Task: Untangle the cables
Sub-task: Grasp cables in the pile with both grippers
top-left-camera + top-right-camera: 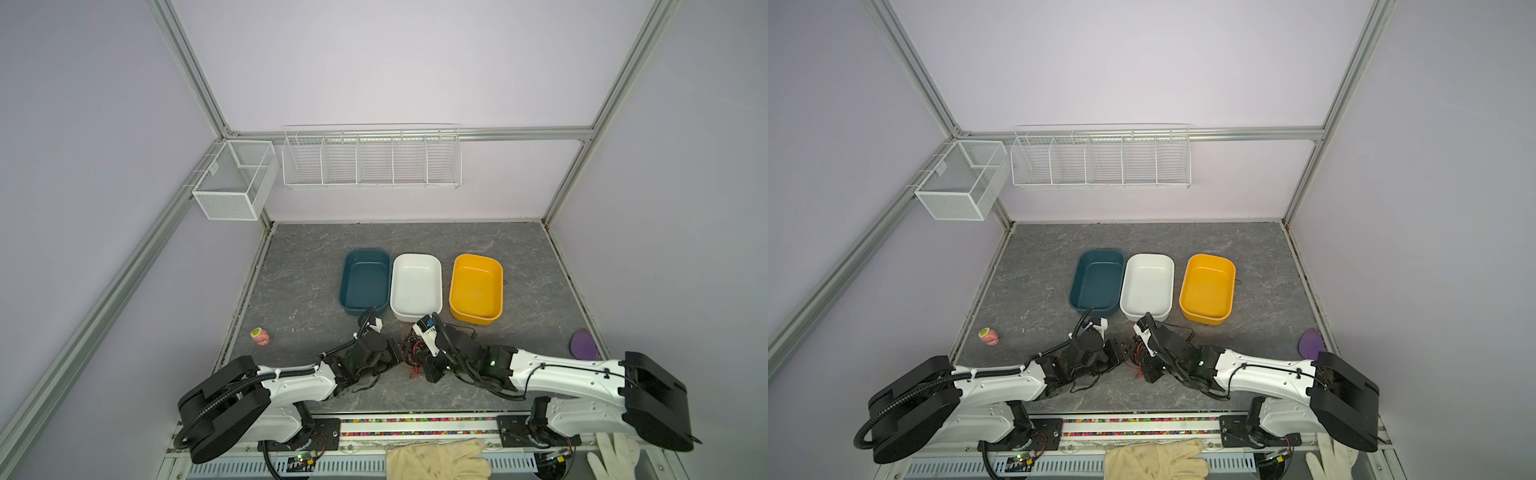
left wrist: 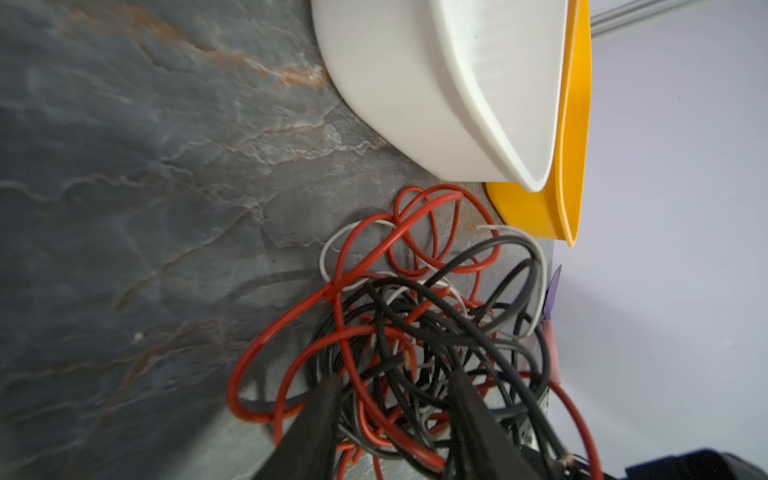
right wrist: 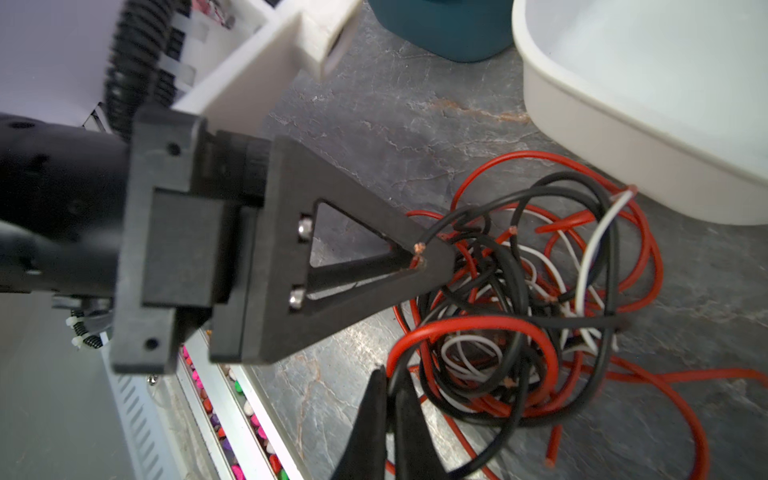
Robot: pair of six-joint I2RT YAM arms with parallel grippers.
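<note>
Our right gripper [image 3: 392,376]: pinched shut at edge of cables [image 3: 511,291]; holding one? We can't tell. Our left gripper [image 2: 395,386]: half open around cables. Pile lies beside white tub [image 3: 623,145]. Step: grabbing. Next: squeeze, pull apart slowly.

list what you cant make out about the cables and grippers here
- In both top views the cables are too small to trace and partly hidden under the right arm.
- Left wrist view: the left gripper is blurred and cut off by the bottom edge.
- Right wrist view: the right gripper is shut, but whether a strand is pinched is unclear.
</note>
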